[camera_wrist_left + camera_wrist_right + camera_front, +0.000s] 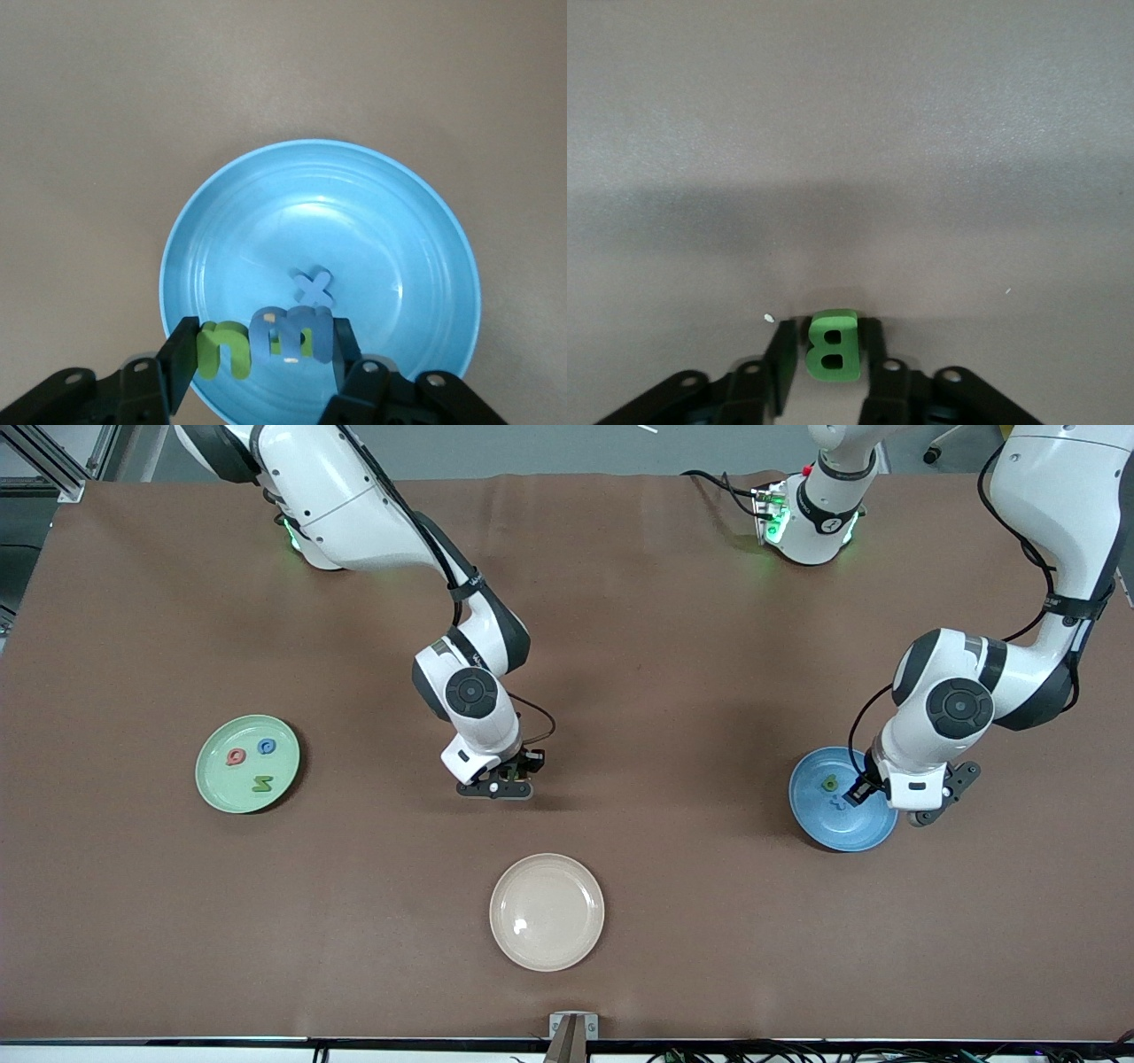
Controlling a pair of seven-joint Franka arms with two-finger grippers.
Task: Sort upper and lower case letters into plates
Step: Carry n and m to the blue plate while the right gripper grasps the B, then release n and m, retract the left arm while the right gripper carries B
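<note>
Over blue plate [828, 828], left gripper [261, 354] fingers pinching n [223, 349], m [291, 335]; right gripper [826, 350] seemingly pinching B [830, 347].

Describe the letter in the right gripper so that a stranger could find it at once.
Start at the cream plate nearest the front camera; the right gripper is down at the bare table just farther from the camera. Its fingers are shut on a green B, the only letter not on or above a plate.
</note>
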